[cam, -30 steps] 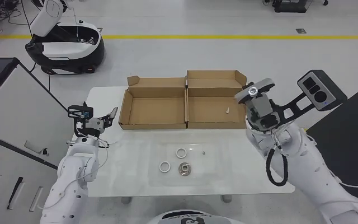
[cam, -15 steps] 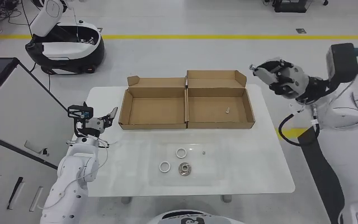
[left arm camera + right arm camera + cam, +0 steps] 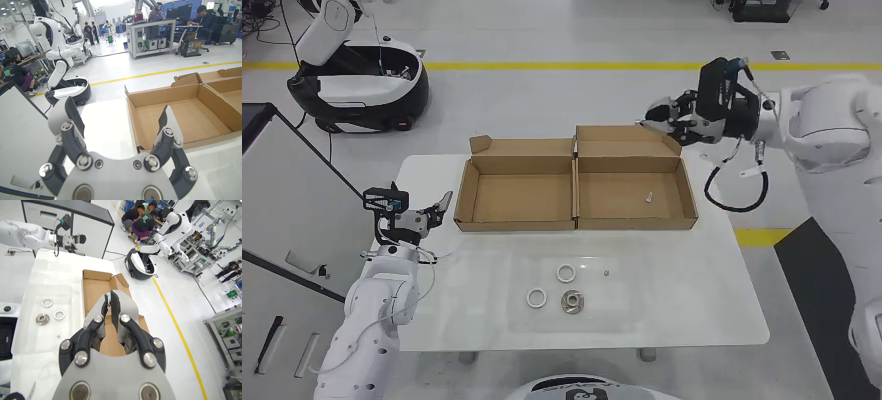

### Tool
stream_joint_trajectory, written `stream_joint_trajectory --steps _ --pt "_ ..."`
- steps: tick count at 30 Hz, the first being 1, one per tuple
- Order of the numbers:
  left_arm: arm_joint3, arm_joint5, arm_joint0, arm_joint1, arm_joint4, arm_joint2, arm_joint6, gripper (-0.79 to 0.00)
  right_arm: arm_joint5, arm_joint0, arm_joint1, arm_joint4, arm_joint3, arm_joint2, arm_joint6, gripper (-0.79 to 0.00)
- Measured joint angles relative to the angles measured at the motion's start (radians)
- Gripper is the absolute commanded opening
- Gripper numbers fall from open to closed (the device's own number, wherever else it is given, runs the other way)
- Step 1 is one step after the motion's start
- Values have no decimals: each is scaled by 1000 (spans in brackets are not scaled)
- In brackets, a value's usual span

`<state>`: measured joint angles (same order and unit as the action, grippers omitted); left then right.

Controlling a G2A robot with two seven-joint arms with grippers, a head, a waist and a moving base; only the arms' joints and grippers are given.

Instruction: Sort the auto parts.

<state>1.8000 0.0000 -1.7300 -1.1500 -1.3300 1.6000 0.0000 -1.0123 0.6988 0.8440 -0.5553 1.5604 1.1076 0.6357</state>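
My right gripper point(image 3: 109, 299) is shut on a small threaded bolt point(image 3: 108, 297). In the top view the right gripper point(image 3: 652, 117) hangs over the far right corner of the right cardboard box point(image 3: 617, 195). Another bolt point(image 3: 649, 197) lies inside that box. The left cardboard box point(image 3: 514, 198) holds nothing. On a clear tray point(image 3: 522, 320) lie two metal rings point(image 3: 566, 272) point(image 3: 536, 297), a flanged hub point(image 3: 571, 300) and a tiny part point(image 3: 607, 270). My left gripper point(image 3: 432, 211) stands open at the table's left edge, beside the left box point(image 3: 181, 117).
The white table point(image 3: 712, 300) has free room to the right of the tray. A wheeled robot base point(image 3: 362, 85) stands on the floor beyond the far left corner. A grey cabinet point(image 3: 282, 190) borders the table's left side.
The right arm has swung from the right box's right edge out past the table's side, then back over the box's far right corner. The left arm has not moved.
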Motion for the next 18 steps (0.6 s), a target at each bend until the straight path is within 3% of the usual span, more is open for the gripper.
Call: stream_joint_trajectory --steps 11,18 --pt "0 0 0 0 0 0 0 0 0 -275 79 -229 -224 -392 -30 -785" --pt "0 0 0 0 0 0 0 0 0 -397 128 -343 -350 -599 -48 -785"
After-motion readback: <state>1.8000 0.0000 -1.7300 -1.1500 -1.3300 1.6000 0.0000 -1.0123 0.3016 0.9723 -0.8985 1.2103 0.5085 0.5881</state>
